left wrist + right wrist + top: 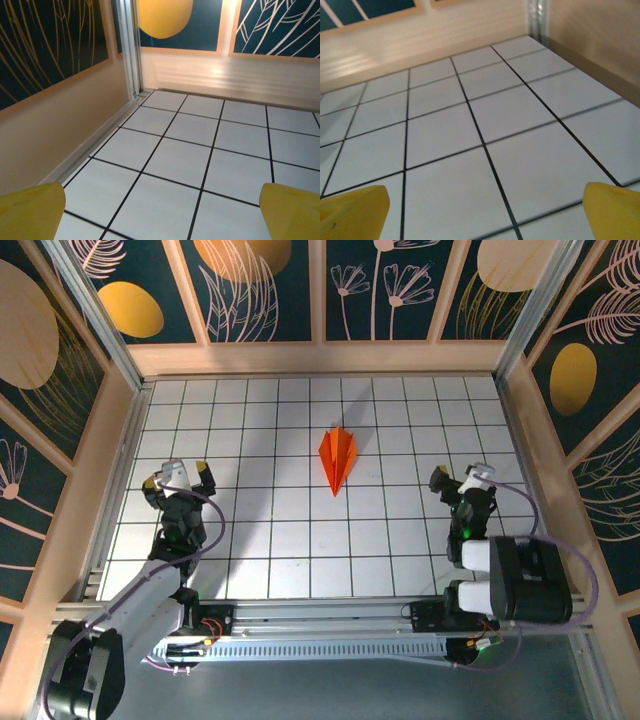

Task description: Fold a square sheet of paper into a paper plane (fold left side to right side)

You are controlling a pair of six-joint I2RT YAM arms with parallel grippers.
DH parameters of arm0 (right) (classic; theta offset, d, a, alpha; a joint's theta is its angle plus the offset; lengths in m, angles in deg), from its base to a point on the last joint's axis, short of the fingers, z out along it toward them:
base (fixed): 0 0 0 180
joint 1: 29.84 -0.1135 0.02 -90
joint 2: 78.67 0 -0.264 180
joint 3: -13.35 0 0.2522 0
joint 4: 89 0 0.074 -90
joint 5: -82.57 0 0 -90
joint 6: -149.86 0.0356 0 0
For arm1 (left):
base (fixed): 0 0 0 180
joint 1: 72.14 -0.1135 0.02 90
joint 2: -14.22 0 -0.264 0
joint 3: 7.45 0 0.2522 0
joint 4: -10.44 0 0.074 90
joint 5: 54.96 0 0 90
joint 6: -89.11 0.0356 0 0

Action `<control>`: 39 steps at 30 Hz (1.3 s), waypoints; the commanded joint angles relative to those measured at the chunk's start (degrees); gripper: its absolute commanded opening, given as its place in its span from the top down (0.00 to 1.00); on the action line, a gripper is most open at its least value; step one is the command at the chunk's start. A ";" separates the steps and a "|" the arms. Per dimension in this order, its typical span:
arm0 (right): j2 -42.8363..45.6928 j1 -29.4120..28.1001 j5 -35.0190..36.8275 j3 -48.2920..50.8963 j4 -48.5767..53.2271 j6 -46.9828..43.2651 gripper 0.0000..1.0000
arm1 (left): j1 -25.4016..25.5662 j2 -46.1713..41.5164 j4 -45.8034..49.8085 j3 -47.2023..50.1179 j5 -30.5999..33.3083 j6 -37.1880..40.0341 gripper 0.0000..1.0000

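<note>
The desk is a white tiled surface with black grid lines, enclosed on its left, far and right edges by wall panels of dark blue with gold and pale leaf patterns; a metal rail runs along the near edge, where both arm bases are mounted. The paper plane, a slim bright orange dart with a centre ridge, lies flat near the middle of the desk, slightly toward the far edge, its tip pointing to the near edge. Bare tiles separate it from both arms. The left tool sits high over the desk toward the left edge, well apart from the plane, with its arm reaching out from the near-left corner. Its yellow fingertips stand spread wide, with only tiles between them. The right tool sits toward the right edge, likewise well apart from the plane. Its yellow fingertips are also parted wide and grip nothing.
</note>
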 commanded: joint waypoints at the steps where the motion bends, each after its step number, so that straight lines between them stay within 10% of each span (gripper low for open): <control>1: -7.77 -0.70 -3.64 -0.35 -19.38 -3.31 0.01 | -0.91 4.49 -12.58 1.35 -2.73 2.40 0.01; 20: -12.06 -1.99 -2.79 -6.04 -12.86 -4.46 0.01 | -11.01 37.87 -47.84 2.10 -20.56 1.93 0.01; 39: -12.00 -2.06 -2.90 -6.22 -12.65 -4.51 0.01 | -12.70 36.78 -37.12 -2.33 -21.67 0.22 0.01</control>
